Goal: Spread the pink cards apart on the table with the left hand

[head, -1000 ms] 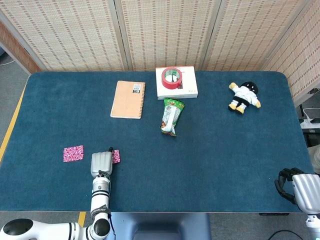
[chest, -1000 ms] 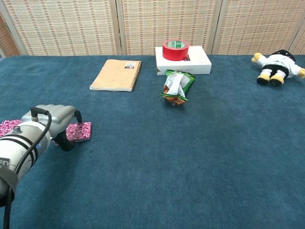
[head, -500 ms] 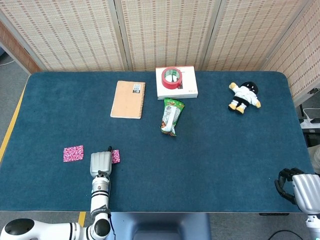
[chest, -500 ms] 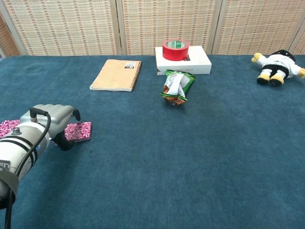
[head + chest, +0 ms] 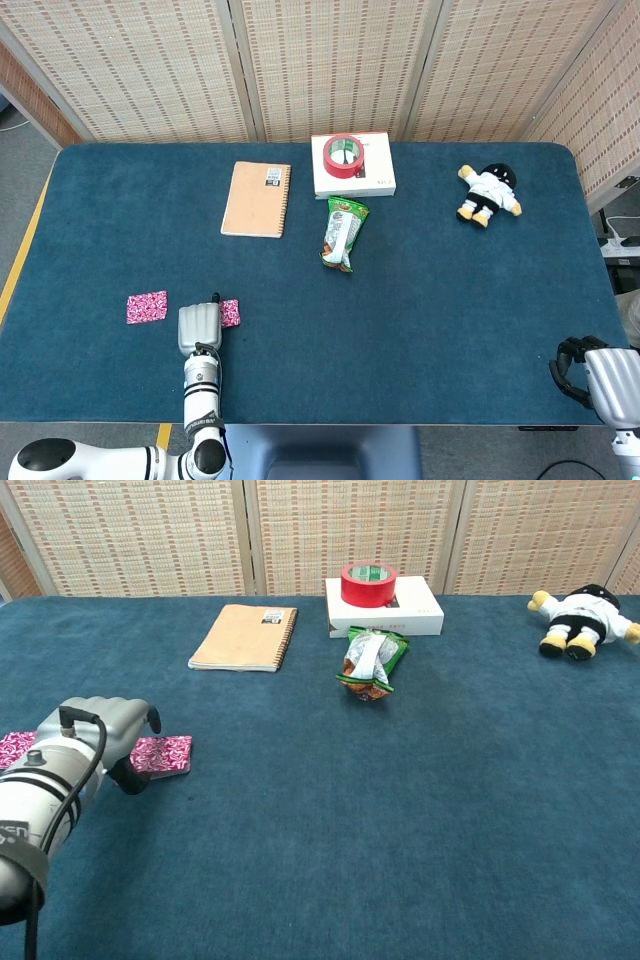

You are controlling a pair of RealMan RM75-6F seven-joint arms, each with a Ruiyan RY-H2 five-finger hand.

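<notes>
The surface (image 5: 450,300) wears matt blue felt-like cloth. The notebook (image 5: 256,199) has a plain card cover, the snack packet (image 5: 343,233) glossy foil, the robot hand (image 5: 95,735) smooth grey metal.

the left hand (image 5: 198,327) hides most of one pink card (image 5: 231,313).

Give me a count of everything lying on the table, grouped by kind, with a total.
pink cards: 2
notebook: 1
white box: 1
red tape roll: 1
snack packet: 1
plush doll: 1
Total: 7
</notes>
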